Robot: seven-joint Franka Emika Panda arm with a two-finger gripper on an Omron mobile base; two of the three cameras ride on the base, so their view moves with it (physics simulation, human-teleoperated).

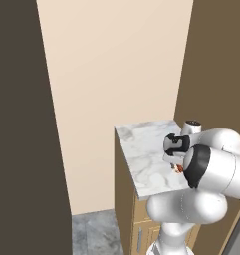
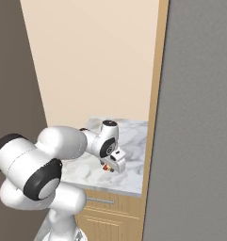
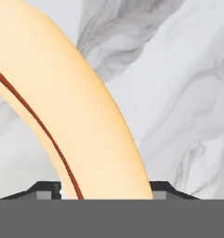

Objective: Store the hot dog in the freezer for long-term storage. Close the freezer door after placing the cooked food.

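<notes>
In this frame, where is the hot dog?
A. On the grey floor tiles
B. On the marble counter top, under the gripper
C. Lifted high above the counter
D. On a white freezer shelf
B: the hot dog lies on the marble counter top, with the gripper lowered right over it and its fingertips on either side of the bun.

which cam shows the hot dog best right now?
Hand view: the hot dog is close up, tan bun with the red sausage line, running down between the claw tips on the marble counter. The left and right base views show just a red-orange speck under the claw.
</notes>
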